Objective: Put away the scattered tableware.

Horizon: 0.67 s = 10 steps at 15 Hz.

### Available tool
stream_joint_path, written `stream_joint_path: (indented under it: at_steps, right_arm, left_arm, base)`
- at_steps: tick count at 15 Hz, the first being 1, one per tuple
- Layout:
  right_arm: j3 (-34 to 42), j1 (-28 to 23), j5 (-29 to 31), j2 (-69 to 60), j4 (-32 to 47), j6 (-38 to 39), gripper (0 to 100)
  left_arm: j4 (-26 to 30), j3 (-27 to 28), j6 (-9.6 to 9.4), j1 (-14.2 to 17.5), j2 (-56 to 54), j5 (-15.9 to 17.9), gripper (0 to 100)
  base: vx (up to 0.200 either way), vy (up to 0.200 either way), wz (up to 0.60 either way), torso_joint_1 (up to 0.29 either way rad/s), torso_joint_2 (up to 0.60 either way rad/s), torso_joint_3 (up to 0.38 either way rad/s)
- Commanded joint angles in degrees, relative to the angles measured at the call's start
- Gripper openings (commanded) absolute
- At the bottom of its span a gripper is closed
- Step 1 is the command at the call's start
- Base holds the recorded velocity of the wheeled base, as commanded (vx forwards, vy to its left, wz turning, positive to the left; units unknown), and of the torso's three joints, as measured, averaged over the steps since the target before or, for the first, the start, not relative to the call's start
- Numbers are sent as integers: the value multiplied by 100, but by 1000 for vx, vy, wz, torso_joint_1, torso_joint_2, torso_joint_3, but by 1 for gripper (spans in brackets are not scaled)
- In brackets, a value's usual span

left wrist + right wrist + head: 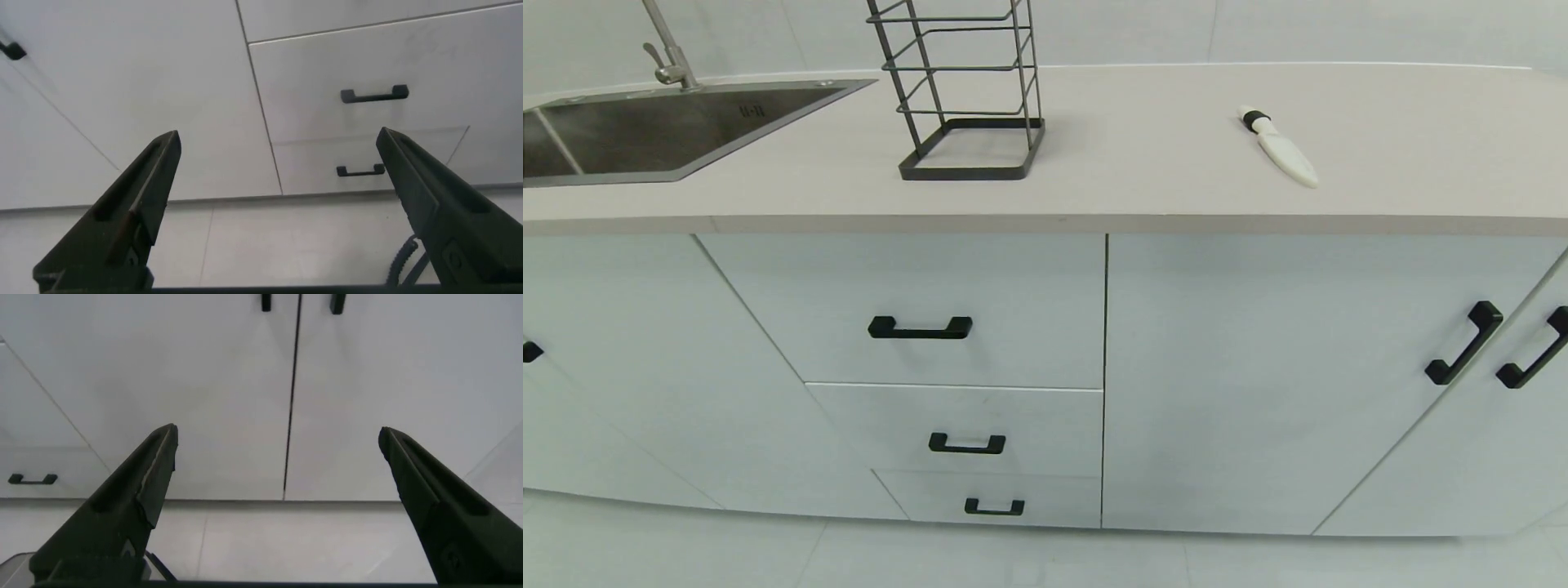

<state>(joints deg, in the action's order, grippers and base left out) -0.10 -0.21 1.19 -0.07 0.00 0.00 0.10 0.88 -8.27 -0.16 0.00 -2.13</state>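
Observation:
A white knife (1280, 149) with a black band near its handle end lies flat on the pale counter (1143, 180), toward the right. A dark wire rack (968, 90) stands upright on the counter at centre left, with nothing in it. My left gripper (278, 143) hangs low in front of the cabinet drawers, open, with nothing between its fingers. My right gripper (278, 437) is also open and holds nothing, facing the lower cabinet doors.
A steel sink (645, 131) with a tap (670, 49) is set in the counter at the far left. Below the counter are three drawers (923, 327) with black handles, and cabinet doors (1462, 343) to the right. Pale floor tiles lie below.

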Motion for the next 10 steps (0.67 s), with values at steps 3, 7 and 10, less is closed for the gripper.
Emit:
stream_joint_path:
  at_steps: [3, 7, 10]
  right_arm:
    - [1, -6, 4, 7, 0, 0, 100]
    - [1, 3, 4, 7, 0, 0, 100]
    - [1, 3, 4, 7, 0, 0, 100]
  left_arm:
    - [-1, 0, 18, -2, 0, 2, 100]
    - [-1, 0, 36, -2, 0, 2, 100]
    - [-1, 0, 36, -2, 0, -6, 100]
  base:
    - [200, 0, 0, 1, 1, 2]
    - [0, 0, 0, 0, 0, 0]
    - [133, 0, 0, 6, 3, -2]
